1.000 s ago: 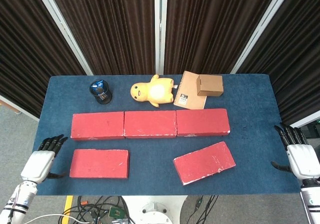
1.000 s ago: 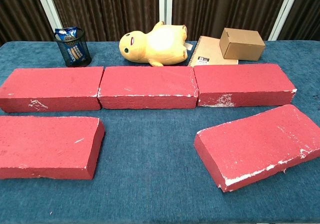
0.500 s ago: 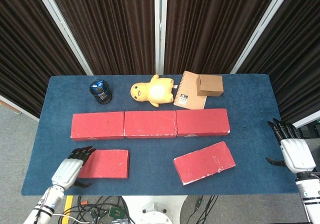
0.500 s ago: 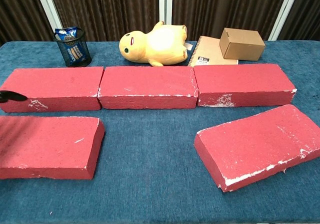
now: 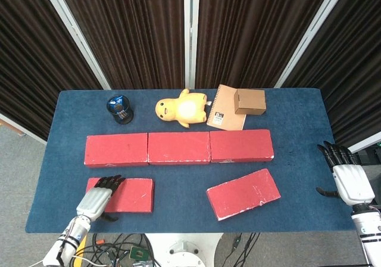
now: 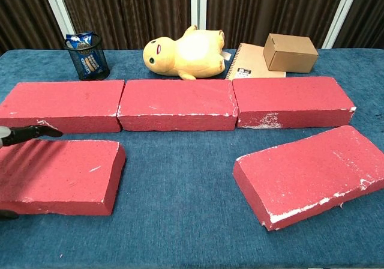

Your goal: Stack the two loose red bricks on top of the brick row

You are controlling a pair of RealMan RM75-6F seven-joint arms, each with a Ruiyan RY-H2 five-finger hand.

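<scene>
At the near left, the left hand [image 5: 95,200] lies over the left end of the left loose brick [image 5: 128,195], fingers [image 5: 111,182] stretched apart across its top and the thumb below its near edge; whether it grips cannot be told. This brick sits flat on the blue table [image 5: 178,177], just near of the brick row [image 5: 178,148], three red bricks laid end to end. Beyond the row stand a mesh pen cup [image 5: 119,109], a yellow plush toy [image 5: 181,108], a notebook [image 5: 223,117] and a cardboard box [image 5: 249,101] resting on it. The right loose brick [image 5: 243,193] lies tilted near of the row's right end. At the far right edge, the right hand [image 5: 349,180] hovers with fingers apart, holding nothing
</scene>
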